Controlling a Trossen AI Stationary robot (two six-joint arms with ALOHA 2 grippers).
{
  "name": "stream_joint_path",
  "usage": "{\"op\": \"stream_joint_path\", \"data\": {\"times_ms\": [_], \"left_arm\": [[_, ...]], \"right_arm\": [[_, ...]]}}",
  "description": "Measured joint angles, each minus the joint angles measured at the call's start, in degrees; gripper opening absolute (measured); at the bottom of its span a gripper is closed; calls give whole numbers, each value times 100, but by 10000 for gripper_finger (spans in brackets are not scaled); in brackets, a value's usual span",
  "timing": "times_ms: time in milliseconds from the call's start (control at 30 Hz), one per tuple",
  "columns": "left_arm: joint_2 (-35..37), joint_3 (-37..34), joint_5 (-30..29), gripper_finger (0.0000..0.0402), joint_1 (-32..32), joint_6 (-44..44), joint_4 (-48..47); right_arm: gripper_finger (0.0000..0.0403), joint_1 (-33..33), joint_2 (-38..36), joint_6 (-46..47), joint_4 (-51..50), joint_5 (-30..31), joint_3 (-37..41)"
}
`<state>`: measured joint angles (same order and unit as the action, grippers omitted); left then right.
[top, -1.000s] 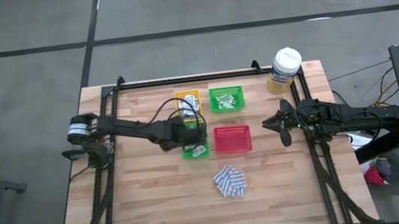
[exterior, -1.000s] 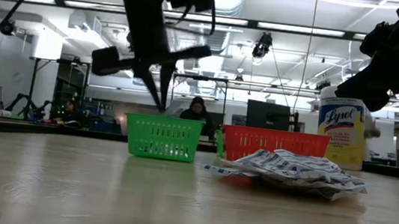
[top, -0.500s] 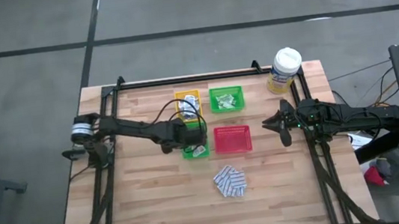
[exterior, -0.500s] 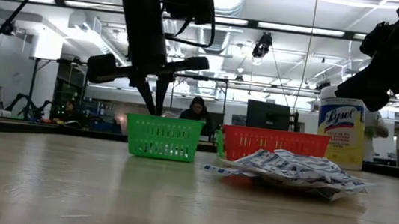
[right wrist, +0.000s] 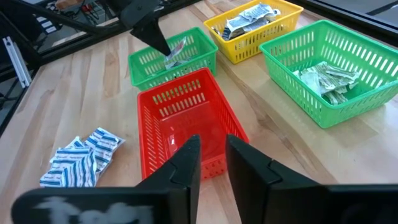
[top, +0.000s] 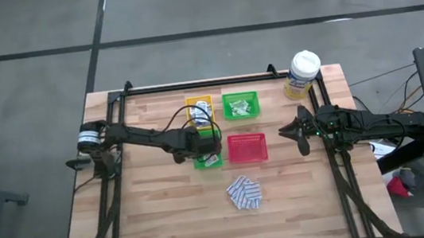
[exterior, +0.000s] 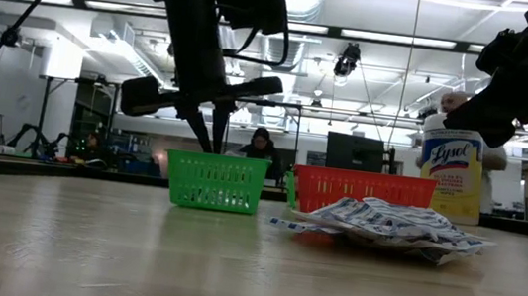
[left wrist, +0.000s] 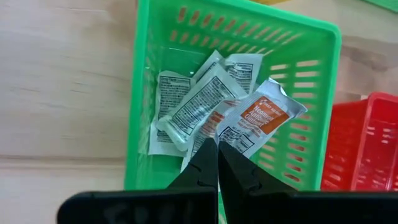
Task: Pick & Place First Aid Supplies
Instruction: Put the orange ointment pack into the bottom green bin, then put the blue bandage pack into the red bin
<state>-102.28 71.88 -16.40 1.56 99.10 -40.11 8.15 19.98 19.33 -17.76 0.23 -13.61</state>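
Four trays sit mid-table. The left gripper [left wrist: 217, 163], fingers pinched together w/ a white-and-orange sachet between them, hangs over the near green tray [left wrist: 142, 93], tips just above white-grey sachets [left wrist: 199, 102] lying inside. The right gripper [right wrist: 211, 155], fingers slightly parted & holding nothing, waits at the table's right, beside the red tray [right wrist: 180, 124]. Blue-and-white pads [top: 244, 193] lie heaped on bare wood nearer the front; pale green strips [right wrist: 326, 78] fill the far green tray [right wrist: 298, 46]. Yellow tray [right wrist: 252, 31] holds grey packets [right wrist: 249, 15].
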Motion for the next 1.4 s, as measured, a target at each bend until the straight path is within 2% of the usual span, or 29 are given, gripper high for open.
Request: {"op": "stream_joint_path", "data": {"times_ms": [267, 567, 700, 867, 1067, 1233, 1400], "left_arm": [[0, 0, 8, 9, 0, -159, 114], [0, 0, 43, 92, 0, -196, 132], [81, -2, 47, 113, -13, -335, 41], [521, -2, -77, 115, -13, -1029, 40], [1248, -2, -575, 115, 60, -1961, -211], [1808, -2, -972, 115, 123, -1967, -954], [2360, -241, -1078, 115, 172, -1975, -1355]], "right_arm": [[84, -1, 1, 13, 0, 0, 0], [79, -1, 1, -2, 0, 0, 0], [72, 0, 1, 10, 0, 0, 0], [68, 0, -1, 15, 0, -2, 0], [76, 0, 0, 163, 7, -2, 0], [82, -1, 1, 698, 44, -4, 0], [84, 1, 1, 771, 240, -4, 0]]}}
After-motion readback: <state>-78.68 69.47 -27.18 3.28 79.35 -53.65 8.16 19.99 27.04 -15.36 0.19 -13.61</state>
